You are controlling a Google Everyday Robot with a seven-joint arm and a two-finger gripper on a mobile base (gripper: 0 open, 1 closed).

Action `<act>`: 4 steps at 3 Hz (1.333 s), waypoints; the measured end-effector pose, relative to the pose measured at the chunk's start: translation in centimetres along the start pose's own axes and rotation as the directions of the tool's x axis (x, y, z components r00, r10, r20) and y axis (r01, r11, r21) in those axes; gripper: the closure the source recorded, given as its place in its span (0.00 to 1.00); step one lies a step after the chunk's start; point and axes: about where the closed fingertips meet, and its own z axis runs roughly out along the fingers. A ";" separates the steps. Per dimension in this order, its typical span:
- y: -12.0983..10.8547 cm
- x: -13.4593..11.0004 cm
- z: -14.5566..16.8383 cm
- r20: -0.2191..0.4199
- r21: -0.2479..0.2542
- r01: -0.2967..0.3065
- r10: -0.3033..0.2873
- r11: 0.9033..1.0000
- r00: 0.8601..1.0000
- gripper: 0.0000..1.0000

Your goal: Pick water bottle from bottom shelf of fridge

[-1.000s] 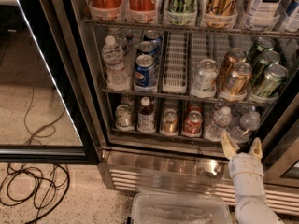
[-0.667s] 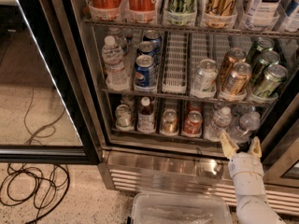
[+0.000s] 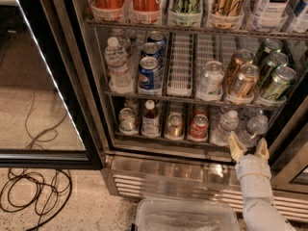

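Note:
The fridge [image 3: 96, 105] stands open with its wire racks in view. On the bottom shelf [image 3: 159, 139] two small clear water bottles with white caps stand at the right end, one [image 3: 224, 127] in the lane left of the other [image 3: 253, 128]. My gripper [image 3: 248, 148] is at the shelf's front edge, just below and in front of the right-hand bottle. Its two tan fingertips [image 3: 235, 146] are spread apart and hold nothing. The white arm [image 3: 255, 191] rises from the lower right.
The bottom shelf also holds a dark bottle with a whitish label [image 3: 150, 119] and cans [image 3: 174, 125]. The glass door [image 3: 43, 81] is swung open at left. A clear plastic bin [image 3: 185, 216] sits below the grille [image 3: 168, 182]. Cables [image 3: 33, 191] lie on the floor.

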 end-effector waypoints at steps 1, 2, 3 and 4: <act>-0.3 0.0 0.6 0.018 0.008 0.007 -0.008 1.000 1.000 0.32; -0.9 -0.1 1.1 0.036 0.024 0.021 -0.021 1.000 0.999 0.32; -2.3 0.4 4.9 0.082 0.047 0.047 -0.051 0.998 0.995 0.32; -2.4 0.4 5.5 0.090 0.051 0.046 -0.050 0.998 0.995 0.32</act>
